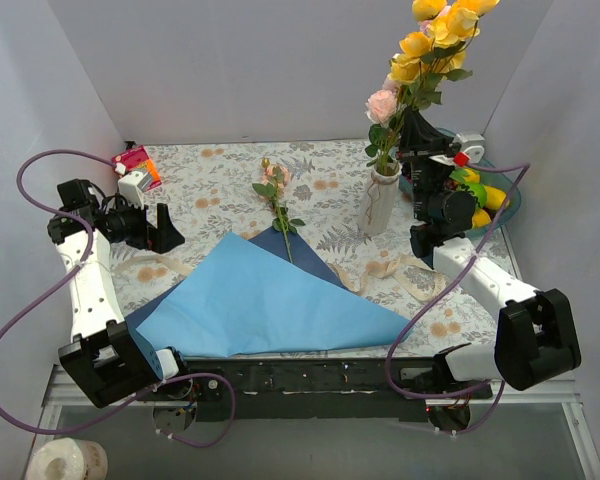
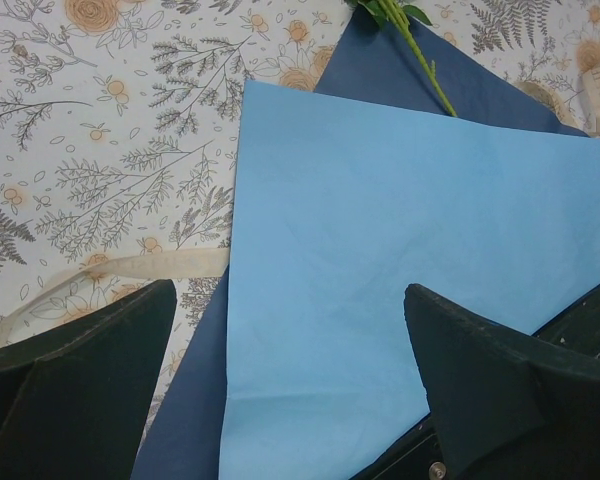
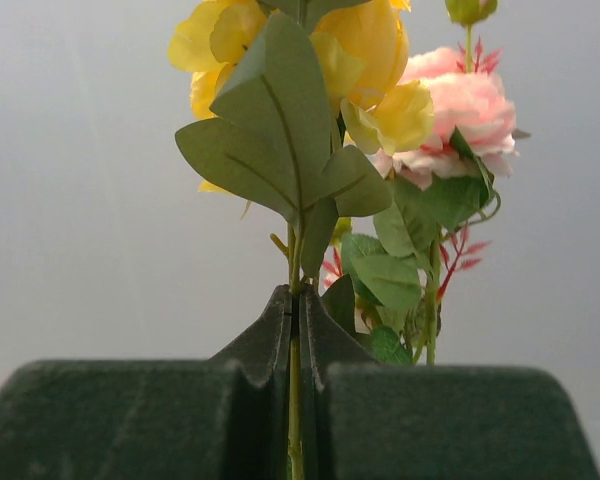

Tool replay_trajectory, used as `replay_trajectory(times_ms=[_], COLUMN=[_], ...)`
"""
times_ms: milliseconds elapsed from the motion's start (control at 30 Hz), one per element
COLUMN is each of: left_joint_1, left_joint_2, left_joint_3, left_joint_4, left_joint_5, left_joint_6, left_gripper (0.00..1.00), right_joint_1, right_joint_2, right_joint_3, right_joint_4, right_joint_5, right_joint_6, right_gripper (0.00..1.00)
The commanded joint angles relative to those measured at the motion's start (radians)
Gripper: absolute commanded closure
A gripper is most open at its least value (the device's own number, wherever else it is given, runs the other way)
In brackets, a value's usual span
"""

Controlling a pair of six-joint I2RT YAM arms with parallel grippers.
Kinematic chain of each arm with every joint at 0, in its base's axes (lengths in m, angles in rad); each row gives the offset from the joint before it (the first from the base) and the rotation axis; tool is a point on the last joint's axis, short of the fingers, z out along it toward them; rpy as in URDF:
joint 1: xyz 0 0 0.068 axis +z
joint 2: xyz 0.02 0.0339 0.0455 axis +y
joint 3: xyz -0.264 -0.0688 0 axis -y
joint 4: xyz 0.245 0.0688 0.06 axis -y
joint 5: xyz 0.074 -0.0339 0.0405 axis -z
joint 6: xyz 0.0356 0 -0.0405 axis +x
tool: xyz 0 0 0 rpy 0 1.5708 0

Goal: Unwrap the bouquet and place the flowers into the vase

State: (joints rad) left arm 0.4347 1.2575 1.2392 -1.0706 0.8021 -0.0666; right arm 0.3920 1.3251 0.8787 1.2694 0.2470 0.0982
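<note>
- Could tip the vase [image 1: 383,205], standing right of centre on the surface [image 1: 210,165], by swinging the pinched stem sideways against its narrow neck.
- Could drop the yellow flowers [image 1: 438,30] outside the rim by parting the right claw [image 3: 295,300], now pressed together on their green stem, before the stem end sits in the neck. Cannot tell whether it is in yet.
- Could drag out the pink roses [image 1: 382,104] standing in the vase, through leaves tangling with the yellow spray.
- Could snag the cream ribbon [image 1: 400,272] or rumple the blue paper [image 1: 270,300] in reaching for the loose pink stem [image 1: 277,195], lying mid-surface with its foot on the paper.
- Finds the left claw [image 1: 163,228] spread wide, pinching nothing, hovering at the left near the paper's edge.
- Counts one vase, several roses in it, one yellow spray, one loose stem and two claws.
- Shows light blue paper over dark blue: one folded sheet or two, cannot tell.
</note>
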Motion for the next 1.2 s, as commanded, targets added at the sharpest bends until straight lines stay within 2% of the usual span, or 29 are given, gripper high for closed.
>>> replay_trajectory(times_ms=[0,333,400,433,467,500,567,600,633,767,900,1033,1167], left_joint_1=[0.004,0.004,0.004,0.006,0.004,0.004,0.004,0.004,0.006,0.004,0.004,0.004,0.006], left_joint_2=[-0.009,-0.015,-0.013,-0.012,-0.01,-0.006,-0.007,-0.009,-0.01,-0.012,-0.012,-0.015,-0.02], left_joint_3=[0.026,0.062,0.06,0.06,0.06,0.063,0.059,0.059,0.059,0.065,0.068,0.059,0.052], left_joint_4=[-0.011,-0.048,-0.06,-0.066,-0.075,-0.078,-0.077,-0.077,-0.075,-0.074,-0.074,-0.069,-0.068], left_joint_5=[0.008,-0.007,-0.001,0.003,0.005,0.005,0.008,0.011,0.009,0.017,0.025,0.028,0.039], left_joint_6=[0.017,0.037,0.053,0.057,0.059,0.06,0.06,0.06,0.059,0.056,0.047,0.042,0.039], left_gripper=[0.02,0.02,0.02,0.02,0.02,0.02,0.02,0.02,0.02,0.02,0.02,0.02,0.02], right_joint_1=[-0.008,-0.019,-0.019,-0.021,-0.019,-0.019,-0.018,-0.015,-0.009,0.03,0.103,0.253,0.395], right_joint_2=[0.023,0.074,0.072,0.069,0.063,0.048,0.026,0.004,-0.007,-0.066,-0.138,-0.175,-0.144], right_joint_3=[-0.015,-0.035,-0.04,-0.04,-0.038,-0.04,-0.044,-0.047,-0.052,-0.052,-0.063,-0.044,-0.034], right_joint_4=[0.176,0.226,0.226,0.222,0.199,0.187,0.141,0.128,0.108,0.024,-0.077,-0.264,-0.447], right_joint_5=[0.037,0.023,0.014,0.006,0.0,0.001,-0.009,-0.012,-0.017,-0.041,-0.051,-0.054,-0.022], right_joint_6=[-0.008,-0.035,-0.04,-0.051,-0.052,-0.055,-0.061,-0.071,-0.087,-0.141,-0.193,-0.28,-0.284], right_gripper=[0.99,0.99,0.91,0.86,0.77,0.52,0.34,0.16,0.11,0.07,0.07,0.13,0.17])
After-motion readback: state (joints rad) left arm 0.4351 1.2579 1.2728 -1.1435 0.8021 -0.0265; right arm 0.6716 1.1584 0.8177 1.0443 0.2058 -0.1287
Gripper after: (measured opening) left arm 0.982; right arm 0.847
